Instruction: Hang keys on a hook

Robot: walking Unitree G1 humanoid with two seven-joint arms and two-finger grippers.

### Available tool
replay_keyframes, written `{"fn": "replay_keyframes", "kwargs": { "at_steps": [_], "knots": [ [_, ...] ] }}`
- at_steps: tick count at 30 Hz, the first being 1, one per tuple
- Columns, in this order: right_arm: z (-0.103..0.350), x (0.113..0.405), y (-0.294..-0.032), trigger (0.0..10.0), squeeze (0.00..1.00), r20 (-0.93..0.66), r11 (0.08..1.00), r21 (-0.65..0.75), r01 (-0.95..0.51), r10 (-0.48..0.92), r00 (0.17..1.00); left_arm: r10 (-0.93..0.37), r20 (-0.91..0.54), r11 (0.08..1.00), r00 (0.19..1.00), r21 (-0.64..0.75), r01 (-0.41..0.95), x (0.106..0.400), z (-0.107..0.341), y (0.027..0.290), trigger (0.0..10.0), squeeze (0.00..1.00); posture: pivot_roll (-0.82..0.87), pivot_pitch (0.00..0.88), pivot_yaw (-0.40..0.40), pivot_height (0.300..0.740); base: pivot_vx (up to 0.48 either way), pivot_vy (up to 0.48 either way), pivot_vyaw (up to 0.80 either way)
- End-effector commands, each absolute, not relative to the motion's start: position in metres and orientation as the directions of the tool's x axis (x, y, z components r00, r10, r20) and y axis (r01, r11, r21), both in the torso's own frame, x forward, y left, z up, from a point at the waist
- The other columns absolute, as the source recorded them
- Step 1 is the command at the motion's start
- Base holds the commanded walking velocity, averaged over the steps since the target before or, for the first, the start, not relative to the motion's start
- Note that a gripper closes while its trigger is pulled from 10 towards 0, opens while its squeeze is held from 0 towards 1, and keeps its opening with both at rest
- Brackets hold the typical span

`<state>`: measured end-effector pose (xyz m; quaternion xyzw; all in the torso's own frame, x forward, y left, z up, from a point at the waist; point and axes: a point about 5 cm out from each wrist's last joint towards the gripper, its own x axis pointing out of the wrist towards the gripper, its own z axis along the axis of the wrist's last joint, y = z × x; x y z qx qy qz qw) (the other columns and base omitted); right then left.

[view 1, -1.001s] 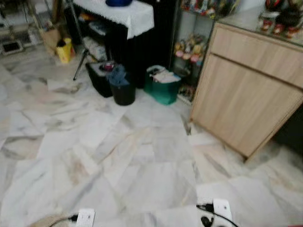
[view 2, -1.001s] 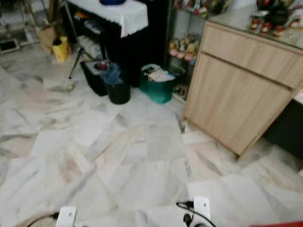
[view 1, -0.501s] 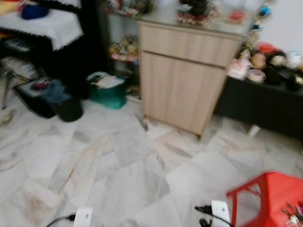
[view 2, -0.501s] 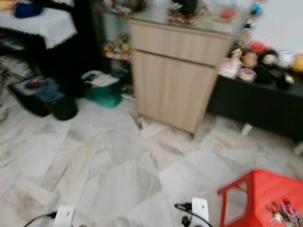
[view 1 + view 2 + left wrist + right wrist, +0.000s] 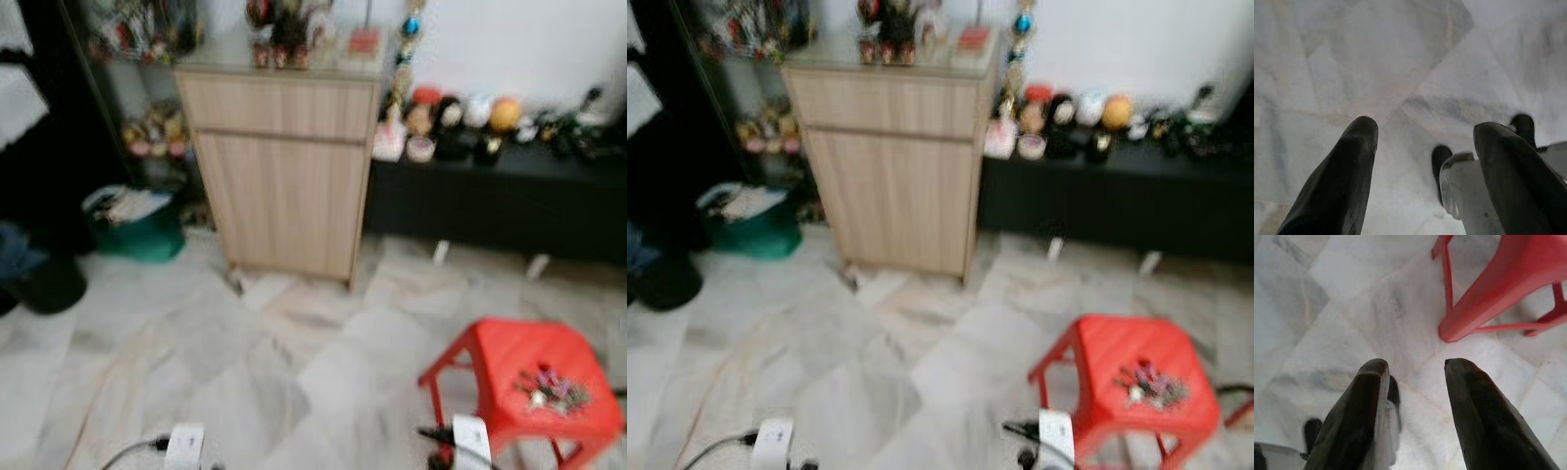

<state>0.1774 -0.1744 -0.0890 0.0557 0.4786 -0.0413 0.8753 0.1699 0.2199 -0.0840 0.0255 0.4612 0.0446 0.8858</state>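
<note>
— Right gripper (image 5: pixel 1415 382): where do you stand?
— Your right gripper hangs with fingers spread and nothing between them, over the marble floor (image 5: pixel 1327 308), the red stool (image 5: pixel 1508 279) just ahead of it. Your left gripper (image 5: pixel 1420 147) hangs likewise, parted and empty.

— How far along are you?
— I'd judge you've barely begun: the keys (image 5: pixel 549 390) lie on the stool's seat, ahead of the right gripper, not yet picked up. You'll need to grasp them, then find a hook.

— Any containers?
— A green bin (image 5: pixel 137 230), far off beyond your left gripper, holds what looks like paper; too blurred to be sure.
</note>
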Motion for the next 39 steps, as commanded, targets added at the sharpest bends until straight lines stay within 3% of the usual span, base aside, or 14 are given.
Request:
{"fn": "replay_keyframes", "kwargs": {
  "at_steps": [1,19,39],
  "knots": [
    [-0.089,0.176,-0.179,10.0,0.0,-0.844,0.988,0.053,0.144,-0.033,0.536,0.089,-0.822,0.996,0.563,0.083,-0.035,0.171,-0.085,0.216,10.0,0.0,0.03,0.0,0.007,0.723,0.0,0.0,-0.76],
    [-0.089,0.176,-0.18,10.0,0.0,-0.842,0.989,0.051,0.139,-0.033,0.539,0.089,-0.823,0.996,0.561,0.078,-0.042,0.171,-0.084,0.217,10.0,0.0,0.03,0.0,0.003,0.723,0.0,0.0,-0.76],
    [-0.088,0.177,-0.18,10.0,0.0,-0.832,0.987,0.053,0.154,-0.041,0.554,0.052,-0.804,0.998,0.593,0.061,-0.005,0.183,-0.083,0.191,10.0,0.0,0.03,0.0,0.004,0.723,0.0,-0.262,0.0]
  ]
}}
